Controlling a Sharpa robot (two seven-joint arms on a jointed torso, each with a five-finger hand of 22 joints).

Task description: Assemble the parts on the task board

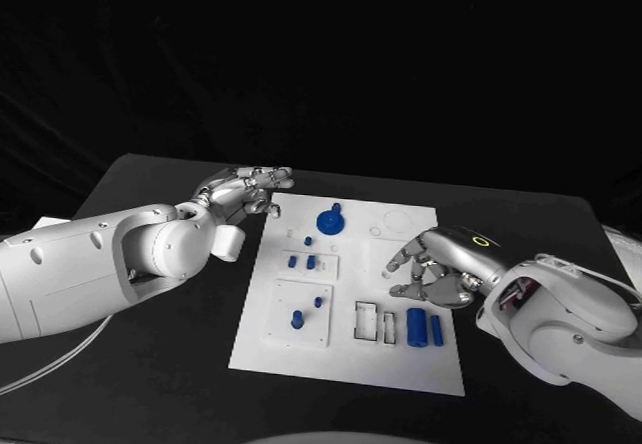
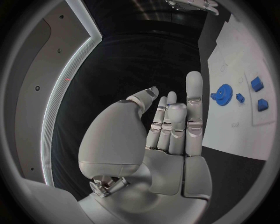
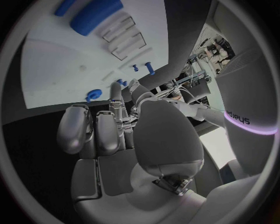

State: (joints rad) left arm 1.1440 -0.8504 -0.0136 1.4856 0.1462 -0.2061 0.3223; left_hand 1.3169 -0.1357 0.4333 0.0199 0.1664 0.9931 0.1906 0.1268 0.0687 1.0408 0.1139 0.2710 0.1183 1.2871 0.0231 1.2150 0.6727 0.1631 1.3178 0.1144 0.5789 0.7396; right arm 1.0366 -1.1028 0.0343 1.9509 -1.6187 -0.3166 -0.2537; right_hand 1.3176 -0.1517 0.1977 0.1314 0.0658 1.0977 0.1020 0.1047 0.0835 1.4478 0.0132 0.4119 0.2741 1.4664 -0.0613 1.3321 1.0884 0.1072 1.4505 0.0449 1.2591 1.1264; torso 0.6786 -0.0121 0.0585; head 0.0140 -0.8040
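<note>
Judging the step: neither hand holds a part, so the work looks to be at or near its start, with a first pick still to make.
Head view, board: the white board (image 1: pixel 356 289) lies in the middle of the black table (image 1: pixel 164 189); a blue gear (image 1: pixel 330 221) sits near its far edge, small blue pegs (image 1: pixel 311 263) stand in a raised block at mid-board, and two blue cylinders (image 1: pixel 426 327) lie toward its near right corner beside two narrow slots (image 1: pixel 375 322).
Head view, left hand: the left hand (image 1: pixel 244 192) hovers off the board's far left corner, fingers loosely apart and holding nothing.
Head view, right hand: the right hand (image 1: pixel 437 269) hangs over the board's right edge, fingers curled downward with gaps between them, empty; the tips are well clear of the board.
Left wrist view: the left hand (image 2: pixel 169 126) shows its fingers mostly straight and close together, thumb out to the side, nothing held; the gear (image 2: pixel 223 92) and blue blocks (image 2: pixel 257 84) lie on the board beyond it.
Right wrist view: the right hand (image 3: pixel 114 126) has its fingers bent over the board, nothing between them; a cylinder (image 3: pixel 95 16) and the slots (image 3: pixel 122 36) lie further on.
Next move, as a guess: the right hand is nearest the cylinders and would need to drop lower and close around one before carrying it to a slot.
</note>
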